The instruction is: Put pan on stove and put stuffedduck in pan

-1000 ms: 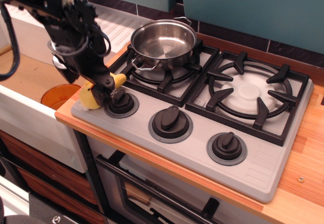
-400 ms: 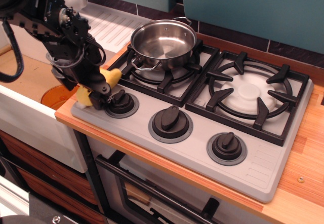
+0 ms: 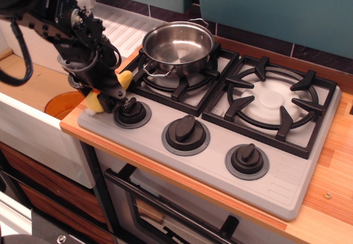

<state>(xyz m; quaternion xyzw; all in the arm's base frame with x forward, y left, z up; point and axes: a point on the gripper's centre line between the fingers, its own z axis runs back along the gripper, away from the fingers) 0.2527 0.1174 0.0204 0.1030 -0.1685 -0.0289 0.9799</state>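
Note:
The pan (image 3: 177, 48) is a shiny steel pot standing empty on the left burner grate of the grey stove (image 3: 276, 184). The yellow stuffedduck (image 3: 95, 103) is at the stove's front left corner, beside the left knob (image 3: 132, 112). My black gripper (image 3: 113, 97) reaches down from the upper left and is shut on the duck; yellow plush shows on both sides of the fingers. The duck seems just lifted off the stove surface. Its beak is hidden.
The right burner grate (image 3: 271, 101) is bare. Two more knobs (image 3: 186, 133) sit along the stove's front. A sink with an orange dish (image 3: 62, 104) lies to the left, with a white drain rack (image 3: 124, 26) behind it. A wooden counter (image 3: 331, 178) borders the stove.
My gripper has closed in on the duck and risen slightly with it, shifting a little up and back from the stove's corner. The pan has not moved.

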